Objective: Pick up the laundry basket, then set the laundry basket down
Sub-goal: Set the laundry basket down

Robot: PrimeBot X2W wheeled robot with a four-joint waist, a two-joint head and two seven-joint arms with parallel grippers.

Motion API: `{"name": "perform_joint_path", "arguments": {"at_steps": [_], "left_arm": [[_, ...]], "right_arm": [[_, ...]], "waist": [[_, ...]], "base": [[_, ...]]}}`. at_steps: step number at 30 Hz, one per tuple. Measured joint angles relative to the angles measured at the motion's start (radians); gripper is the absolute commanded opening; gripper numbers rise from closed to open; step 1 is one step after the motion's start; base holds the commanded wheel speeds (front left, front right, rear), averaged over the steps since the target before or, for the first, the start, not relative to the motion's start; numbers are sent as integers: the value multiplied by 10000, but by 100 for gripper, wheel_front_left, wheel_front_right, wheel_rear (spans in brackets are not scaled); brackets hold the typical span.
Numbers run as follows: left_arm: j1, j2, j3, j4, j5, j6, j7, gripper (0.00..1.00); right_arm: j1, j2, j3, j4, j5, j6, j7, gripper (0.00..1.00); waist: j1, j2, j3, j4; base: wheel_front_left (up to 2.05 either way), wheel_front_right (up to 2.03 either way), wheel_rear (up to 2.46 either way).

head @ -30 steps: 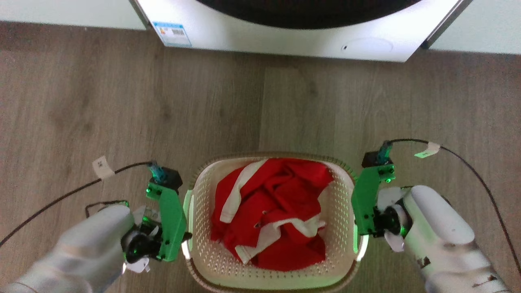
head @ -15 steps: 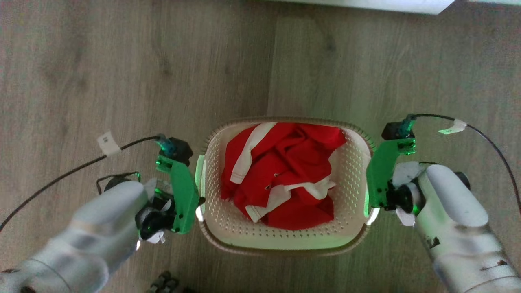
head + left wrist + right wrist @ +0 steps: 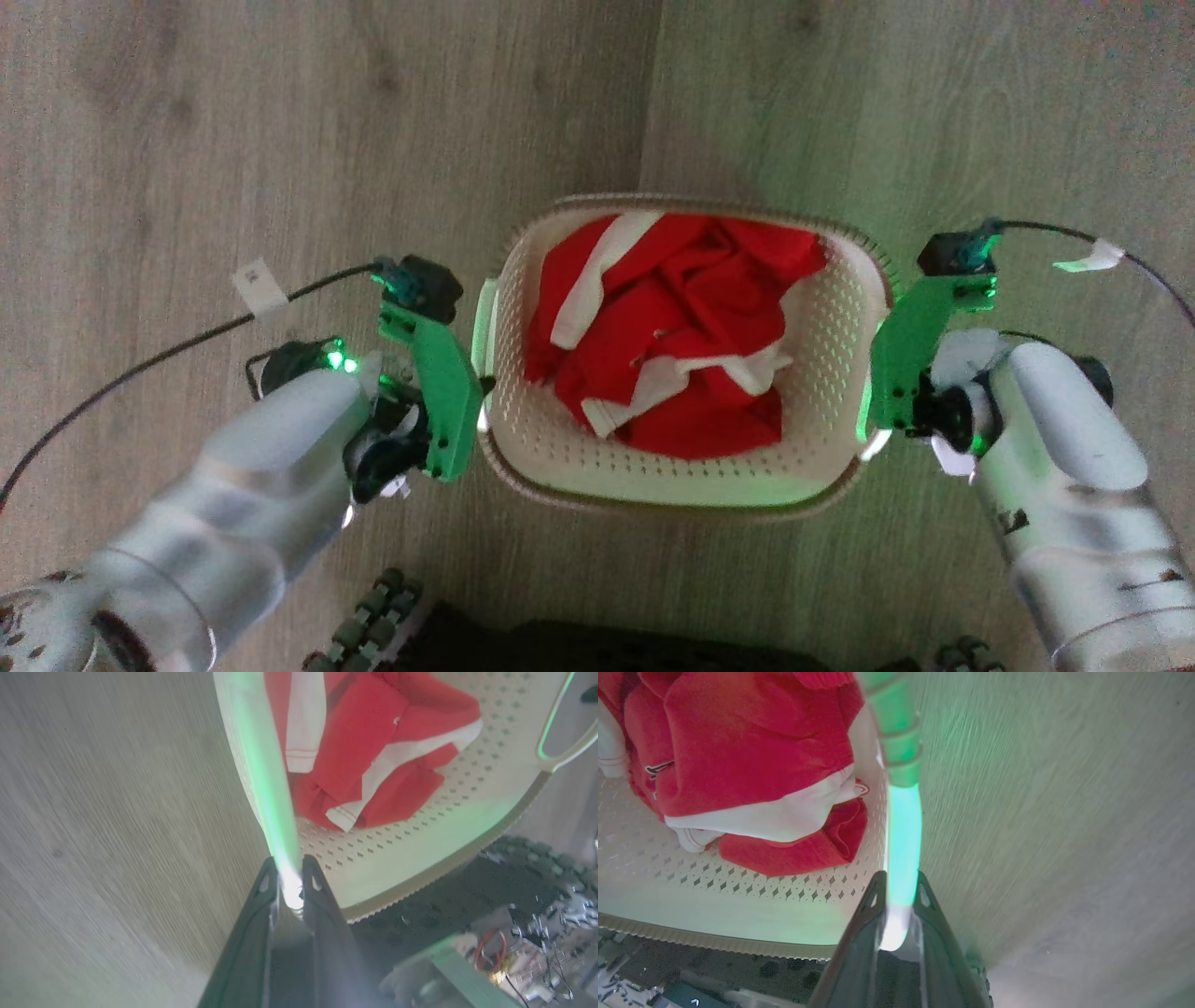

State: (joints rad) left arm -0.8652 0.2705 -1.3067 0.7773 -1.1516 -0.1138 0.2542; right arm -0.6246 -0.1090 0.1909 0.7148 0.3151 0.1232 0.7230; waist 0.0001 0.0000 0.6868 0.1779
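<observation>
A: Eyes on the laundry basket. It's cream and perforated with a woven-look rim, dead centre in the head view between the two arms, over the wooden floor.

B: And it's loaded. A crumpled red garment with white bands is heaped inside, with bare perforated bottom showing at the near end.

A: Left side first. The left gripper has its two dark fingers pinched narrow onto the basket's left handle, and the strip glows green right between the tips.

B: Same story opposite. The right gripper is clamped close on the right handle, a finger either side of it, and that handle is lit green too.

A: So both pincers are holding the basket, one per handle. Is it off the floor?

B: Can't say from these angles. From the left wrist, the near rim overlaps the robot's dark base, and that's all I'd claim.

A: The head view has that base along the bottom edge, near the basket's rim, with a roller wheel at its left corner.

B: Further out, a green bracket sits alongside the left handle, with the pale left forearm behind it. A black cable with a white tag trails off over the floor.
</observation>
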Motion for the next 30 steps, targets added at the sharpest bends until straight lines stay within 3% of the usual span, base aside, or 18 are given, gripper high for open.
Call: {"name": "perform_joint_path", "arguments": {"at_steps": [30], "left_arm": [[-801,-1358,209,2282,403,-2,-3041,0]], "right_arm": [[-737,-10,-244,188,-1162,-2,-3375,0]], "waist": [[0,0,943,308]], "base": [[0,0,0]]}}
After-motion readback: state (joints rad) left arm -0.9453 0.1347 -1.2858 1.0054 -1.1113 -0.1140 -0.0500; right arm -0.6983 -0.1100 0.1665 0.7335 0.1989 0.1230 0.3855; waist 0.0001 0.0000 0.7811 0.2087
